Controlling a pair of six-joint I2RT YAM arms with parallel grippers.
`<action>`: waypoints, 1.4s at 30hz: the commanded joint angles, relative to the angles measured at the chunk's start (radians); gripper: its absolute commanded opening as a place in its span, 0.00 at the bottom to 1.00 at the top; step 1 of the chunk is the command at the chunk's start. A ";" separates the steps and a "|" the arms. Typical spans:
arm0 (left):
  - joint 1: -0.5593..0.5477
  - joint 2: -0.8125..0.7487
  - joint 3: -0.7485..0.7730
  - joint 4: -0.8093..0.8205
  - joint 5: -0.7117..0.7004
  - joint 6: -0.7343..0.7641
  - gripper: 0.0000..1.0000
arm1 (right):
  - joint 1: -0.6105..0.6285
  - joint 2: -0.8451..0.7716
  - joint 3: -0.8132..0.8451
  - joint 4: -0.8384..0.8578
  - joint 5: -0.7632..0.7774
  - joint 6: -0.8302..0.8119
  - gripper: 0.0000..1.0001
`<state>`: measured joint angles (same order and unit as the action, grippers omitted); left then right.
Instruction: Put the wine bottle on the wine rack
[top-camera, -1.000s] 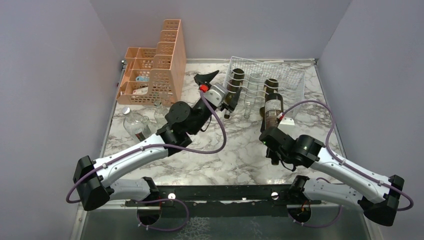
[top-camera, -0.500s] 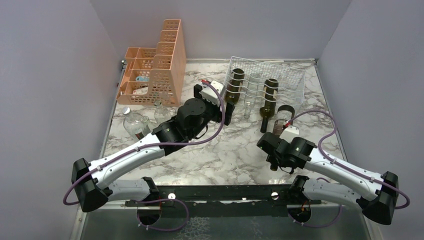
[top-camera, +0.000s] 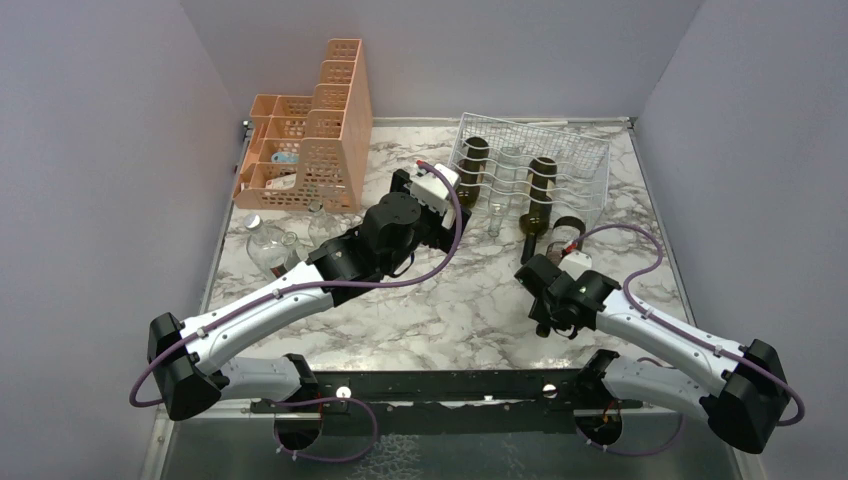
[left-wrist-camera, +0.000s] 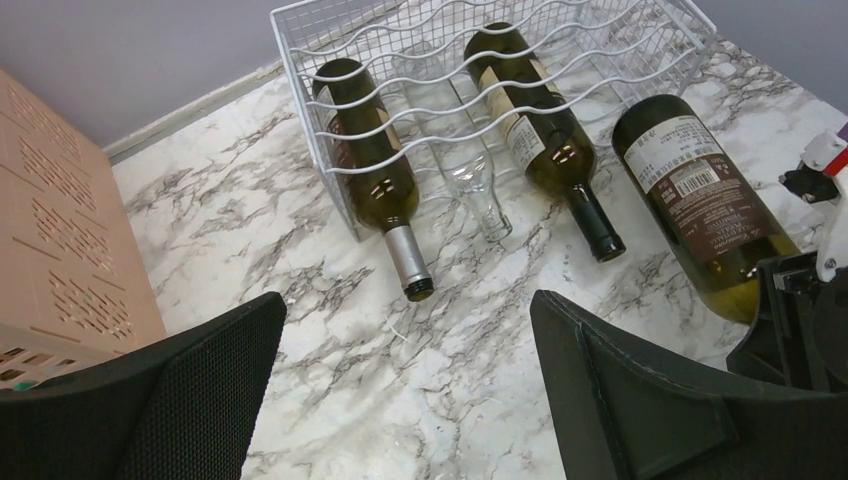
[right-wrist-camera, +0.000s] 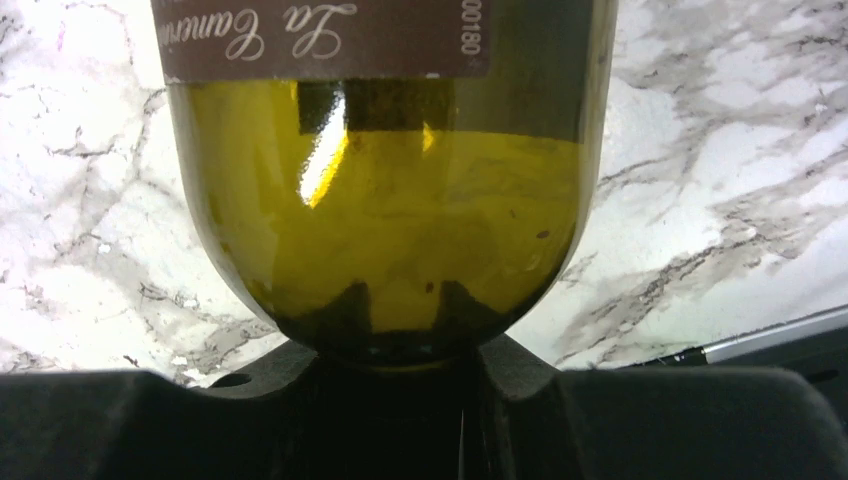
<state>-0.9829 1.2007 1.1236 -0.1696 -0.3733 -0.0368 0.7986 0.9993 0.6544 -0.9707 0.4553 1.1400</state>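
The wire wine rack (top-camera: 592, 165) stands at the back right and holds two dark bottles (top-camera: 472, 170) (top-camera: 540, 185); it also shows in the left wrist view (left-wrist-camera: 640, 45). A third wine bottle (top-camera: 569, 228) with a brown label lies tilted just off the rack's front right corner, base toward the rack. My right gripper (top-camera: 552, 278) is shut on its neck. The right wrist view shows the bottle's shoulder (right-wrist-camera: 390, 220) with the right gripper (right-wrist-camera: 400, 375) closed below it. The bottle also shows in the left wrist view (left-wrist-camera: 690, 195). My left gripper (top-camera: 445, 212) (left-wrist-camera: 405, 400) is open and empty, in front of the rack's left bottle (left-wrist-camera: 365, 165).
A clear glass bottle (left-wrist-camera: 478, 190) lies in the rack between the dark ones. A peach stepped organizer (top-camera: 320, 130) stands at the back left, with clear glass bottles (top-camera: 268, 245) in front of it. Grey walls close in three sides.
My right gripper has lowered the bottle at the rack's front toward the table. My left gripper has turned and drawn back a little from the rack, staying open.
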 joint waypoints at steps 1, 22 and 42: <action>0.000 0.000 0.025 -0.021 -0.013 0.019 0.99 | -0.080 0.005 -0.008 0.166 -0.015 -0.134 0.01; 0.000 -0.037 0.019 -0.048 -0.014 0.027 0.99 | -0.281 0.125 -0.016 0.429 -0.115 -0.388 0.01; -0.001 -0.145 -0.027 -0.068 -0.010 0.013 0.99 | -0.480 0.393 0.135 0.708 -0.130 -0.650 0.01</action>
<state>-0.9829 1.0904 1.1118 -0.2287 -0.3729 -0.0181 0.3367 1.3594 0.6975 -0.4191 0.3439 0.5758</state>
